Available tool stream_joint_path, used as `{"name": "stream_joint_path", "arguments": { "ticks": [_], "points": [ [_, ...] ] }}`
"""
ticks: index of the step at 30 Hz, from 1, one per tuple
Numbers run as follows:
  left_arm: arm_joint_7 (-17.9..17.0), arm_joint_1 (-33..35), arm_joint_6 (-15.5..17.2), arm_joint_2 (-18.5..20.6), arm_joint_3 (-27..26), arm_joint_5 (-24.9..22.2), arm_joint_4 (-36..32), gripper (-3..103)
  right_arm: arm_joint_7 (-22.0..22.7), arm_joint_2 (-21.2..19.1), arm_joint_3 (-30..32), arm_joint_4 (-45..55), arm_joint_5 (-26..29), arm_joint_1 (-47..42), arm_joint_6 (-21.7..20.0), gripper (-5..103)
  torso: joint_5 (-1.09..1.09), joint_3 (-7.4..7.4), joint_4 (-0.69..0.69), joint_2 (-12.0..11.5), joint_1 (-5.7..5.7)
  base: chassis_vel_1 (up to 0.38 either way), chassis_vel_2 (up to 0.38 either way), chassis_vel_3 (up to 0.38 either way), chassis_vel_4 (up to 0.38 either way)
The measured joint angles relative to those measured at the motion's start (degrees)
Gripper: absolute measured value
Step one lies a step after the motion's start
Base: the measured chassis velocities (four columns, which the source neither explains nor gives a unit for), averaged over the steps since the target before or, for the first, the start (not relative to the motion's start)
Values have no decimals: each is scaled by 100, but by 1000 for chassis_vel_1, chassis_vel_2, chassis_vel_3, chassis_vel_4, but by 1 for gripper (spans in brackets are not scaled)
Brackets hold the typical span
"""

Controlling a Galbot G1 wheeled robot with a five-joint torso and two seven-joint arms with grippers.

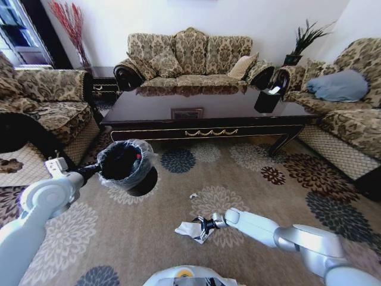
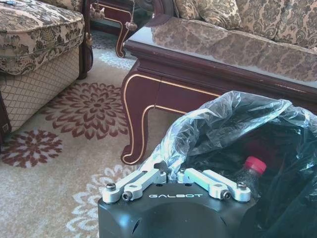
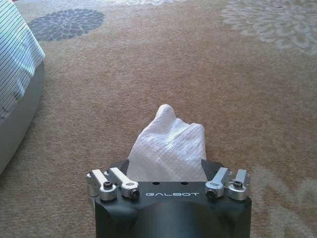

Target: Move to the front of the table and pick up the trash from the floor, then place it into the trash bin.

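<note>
The right hand (image 1: 203, 225), marked GALBOT, is closing on the crumpled white paper (image 1: 191, 230) low over the carpet (image 1: 250, 185). The left hand (image 2: 173, 174), also marked GALBOT, grips the bag-lined bin (image 1: 125, 162), a red-capped bottle (image 2: 249, 171) just beyond its fingers. A tiny white scrap (image 1: 193, 195) lies between both hands, before the worktop (image 1: 238, 107).

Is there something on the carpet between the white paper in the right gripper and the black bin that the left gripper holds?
Yes: a tiny white scrap lies between the white paper in the right gripper and the bin at the left gripper.

Left pincer (image 1: 94, 169) (image 1: 199, 225) closed, right one closing, arms outstretched.
</note>
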Motion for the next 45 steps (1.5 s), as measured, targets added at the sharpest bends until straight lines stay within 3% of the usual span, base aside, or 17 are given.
{"name": "stream_joint_path", "arguments": {
  "ticks": [2,9,12,15,18,24,39,45],
  "points": [
    [-5,1,0,0,3,2,-10,4,0,0,17,-1,-3,-7,5,83,0,0,0,0,0,0,0,0,0],
    [-23,31,-3,18,4,5,-61,4,10,-7,89,-9,-19,-36,75,51,0,0,0,-1,0,0,0,0,0],
    [-28,45,-3,25,5,5,-79,4,14,-1,112,-21,-25,-52,95,45,0,0,0,-1,0,0,0,0,0],
    [-35,53,-4,35,5,5,-84,4,18,-3,119,-22,-28,-69,130,29,1,0,0,-1,0,0,0,0,0],
    [-38,62,-5,35,4,5,-85,4,7,-11,126,-21,-23,-74,173,23,0,0,0,-1,0,0,0,0,0],
    [-44,73,-6,36,3,4,-104,4,-70,-60,168,7,47,-90,286,1,0,0,0,-1,0,0,0,0,0],
    [-63,62,-10,22,57,27,-123,4,-80,-139,351,95,179,-196,451,-1,1,0,0,-1,0,0,0,0,0],
    [-74,69,-10,30,44,27,-130,4,-2,-93,332,136,219,-193,466,26,0,0,0,-1,0,0,0,0,0]
  ]
}}
